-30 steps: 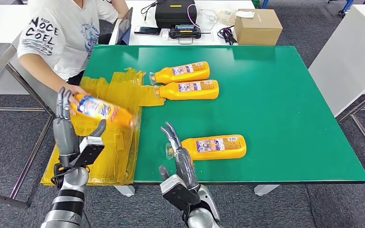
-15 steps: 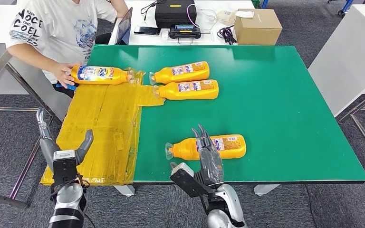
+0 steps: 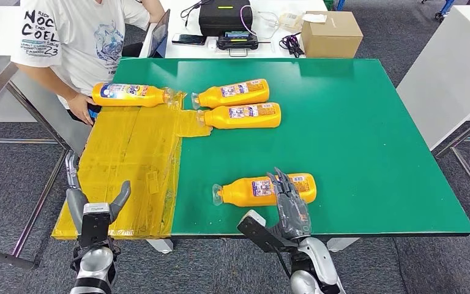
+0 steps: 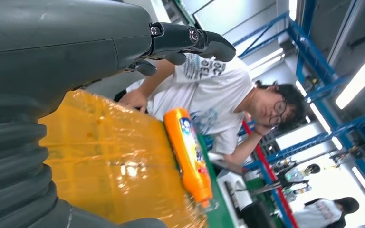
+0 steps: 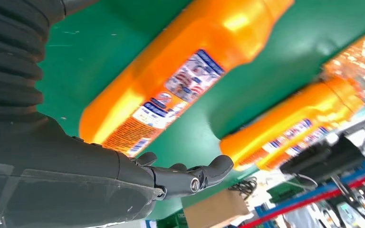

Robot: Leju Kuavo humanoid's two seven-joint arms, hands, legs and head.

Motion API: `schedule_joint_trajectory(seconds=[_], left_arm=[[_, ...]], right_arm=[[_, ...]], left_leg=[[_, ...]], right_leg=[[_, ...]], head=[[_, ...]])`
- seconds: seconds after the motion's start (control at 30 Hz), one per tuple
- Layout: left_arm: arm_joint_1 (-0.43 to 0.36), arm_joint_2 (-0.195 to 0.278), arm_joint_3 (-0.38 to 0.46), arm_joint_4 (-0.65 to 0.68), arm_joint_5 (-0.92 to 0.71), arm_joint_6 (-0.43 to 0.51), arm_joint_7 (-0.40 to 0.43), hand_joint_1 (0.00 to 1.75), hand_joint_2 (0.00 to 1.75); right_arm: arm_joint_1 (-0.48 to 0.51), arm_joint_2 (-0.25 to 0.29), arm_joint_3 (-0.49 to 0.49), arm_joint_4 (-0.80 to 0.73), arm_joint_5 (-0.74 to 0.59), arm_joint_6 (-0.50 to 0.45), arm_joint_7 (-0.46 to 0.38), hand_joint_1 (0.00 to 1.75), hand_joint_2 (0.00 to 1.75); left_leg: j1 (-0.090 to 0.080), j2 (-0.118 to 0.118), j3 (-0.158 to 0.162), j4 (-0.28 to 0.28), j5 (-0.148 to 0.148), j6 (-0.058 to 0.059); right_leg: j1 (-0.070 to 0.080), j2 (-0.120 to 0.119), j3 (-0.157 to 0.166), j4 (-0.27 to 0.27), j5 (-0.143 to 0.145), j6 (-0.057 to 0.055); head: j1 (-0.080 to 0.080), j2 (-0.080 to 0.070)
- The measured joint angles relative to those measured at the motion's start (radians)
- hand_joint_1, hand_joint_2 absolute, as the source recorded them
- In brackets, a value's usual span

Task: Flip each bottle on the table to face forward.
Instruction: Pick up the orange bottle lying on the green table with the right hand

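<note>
Left hand (image 3: 92, 205) empty, fingers spread, at near edge of crinkled yellow plastic sheet (image 3: 131, 165). Person's hand (image 3: 81, 109) beside orange bottle with blue label (image 3: 128, 94) lying at sheet's far end. Two orange plastic bottles (image 3: 237, 104) lie side by side mid green bench (image 3: 367, 141). Right hand (image 3: 289, 199) over near orange bottle (image 3: 263, 189), fingers apart, holding nothing.

Four orange bottles lie on their sides: one at upper left (image 3: 130, 95) on the yellow plastic sheet (image 3: 128, 177), two stacked near top centre (image 3: 232, 93) (image 3: 243, 115), one at lower centre (image 3: 263, 190). One green table (image 3: 367, 135); one cardboard box (image 3: 331, 33); two people (image 3: 76, 37)
</note>
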Motion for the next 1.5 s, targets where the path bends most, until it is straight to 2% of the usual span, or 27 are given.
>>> schedule_joint_trajectory(seconds=[0.27, 0.47, 0.77, 1.07, 1.23, 1.37, 1.5], left_arm=[[-0.009, 0.002, -0.033, 0.083, -0.048, -0.024, 0.0, 0.0, 1.75], [-0.025, 0.002, -0.061, 0.141, -0.046, -0.043, 0.0, 0.0, 1.75], [-0.025, 0.006, -0.143, 0.149, -0.006, -0.07, 0.0, 0.0, 1.75], [-0.026, 0.012, -0.171, 0.153, -0.004, -0.064, 0.0, 0.0, 1.75], [-0.033, 0.014, -0.174, 0.167, -0.006, -0.067, 0.0, 0.0, 1.75], [-0.047, 0.014, -0.175, 0.19, -0.007, -0.075, 0.0, 0.0, 1.75], [-0.063, 0.015, -0.186, 0.219, -0.005, -0.075, 0.0, 0.0, 1.75]], right_arm=[[-0.039, -0.027, -0.011, 0.042, -0.072, 0.122, -0.002, 0.0, 1.75], [-0.104, -0.05, -0.011, 0.111, -0.078, 0.141, 0.015, 0.0, 1.75], [-0.198, -0.069, -0.011, 0.146, -0.087, 0.172, 0.017, 0.0, 1.75], [-0.228, -0.076, -0.008, 0.158, -0.092, 0.187, 0.016, 0.0, 1.75], [-0.252, -0.089, 0.009, 0.18, -0.114, 0.249, 0.037, 0.0, 1.75], [-0.281, -0.126, 0.026, 0.238, -0.183, 0.327, 0.04, 0.0, 1.75], [-0.318, -0.193, 0.041, 0.278, -0.262, 0.404, 0.023, 0.0, 1.75]], left_leg=[[0.0, 0.0, 0.0, 0.0, 0.0, 0.0], [0.0, 0.0, 0.0, 0.0, 0.0, 0.0], [0.0, 0.0, 0.0, 0.0, 0.0, 0.0], [0.0, 0.0, 0.0, 0.0, 0.0, 0.0], [0.0, 0.0, 0.0, 0.0, 0.0, 0.0], [0.0, -0.001, 0.0, 0.0, 0.0, 0.001], [-0.001, -0.002, 0.0, 0.001, 0.001, 0.001]], right_leg=[[0.0, 0.0, 0.0, 0.0, 0.0, 0.0], [0.0, 0.0, 0.0, 0.0, 0.0, 0.0], [0.0, 0.0, 0.0, 0.0, 0.0, 0.0], [0.0, 0.0, 0.0, 0.0, 0.0, 0.0], [0.0, 0.0, 0.0, 0.0, 0.0, 0.0], [0.0, 0.0, 0.0, 0.0, 0.001, 0.001], [-0.001, 0.0, 0.001, 0.0, 0.001, 0.001]], head=[[0.0, 0.0], [0.0, 0.0], [0.0, 0.0], [0.0, 0.0], [0.0, 0.0], [0.0, 0.0], [0.0, 0.0]])
